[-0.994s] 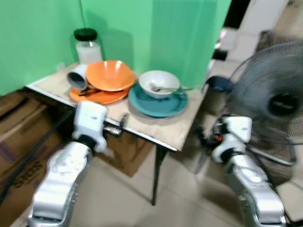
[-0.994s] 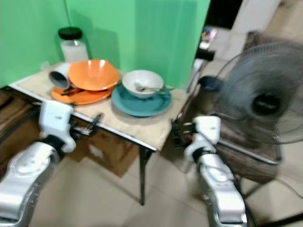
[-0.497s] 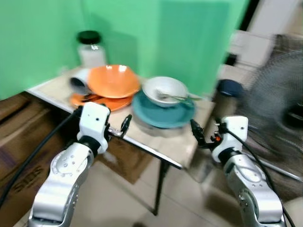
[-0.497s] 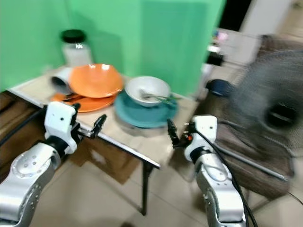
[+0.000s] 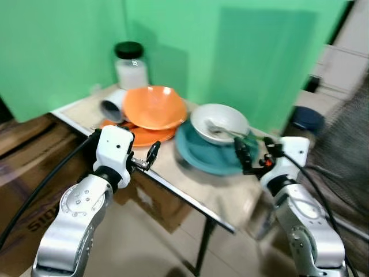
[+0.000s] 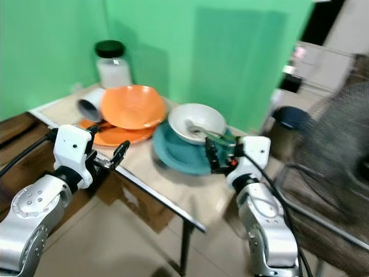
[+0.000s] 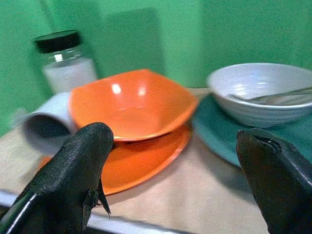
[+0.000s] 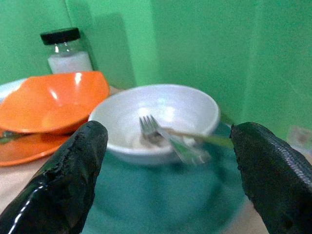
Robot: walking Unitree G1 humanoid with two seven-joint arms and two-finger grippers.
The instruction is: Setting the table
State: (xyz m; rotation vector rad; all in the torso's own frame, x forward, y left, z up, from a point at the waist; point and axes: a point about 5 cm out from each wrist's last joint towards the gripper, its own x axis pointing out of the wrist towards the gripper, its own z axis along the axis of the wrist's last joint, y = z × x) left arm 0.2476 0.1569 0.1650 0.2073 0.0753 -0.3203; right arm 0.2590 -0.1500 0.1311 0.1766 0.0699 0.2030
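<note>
The right gripper (image 6: 212,157) hovers at the near rim of the teal plate (image 6: 173,151), its fingers (image 8: 63,180) spread wide and holding nothing, with the white bowl (image 6: 200,122) lying straight ahead of them on that plate. The bowl is round, pale and shallow, and a fork (image 8: 168,139) rests inside it, its green handle running out over the rim on the side away from the orange dishes; that handle's line appears to cross the fingers' line of approach rather than follow it. This arm looks the nearer of the two to the bowl. The left gripper (image 5: 145,160) hangs at the front edge of the surface (image 5: 222,196), just short of the orange plate (image 5: 147,137), its fingers (image 7: 73,165) likewise parted and empty. An orange bowl (image 7: 129,105) sits on that plate beside the teal one, a grey cup (image 5: 112,105) lies on its side against it, and a black-lidded jar (image 5: 130,64) stands behind, against the green wall (image 5: 230,52).
</note>
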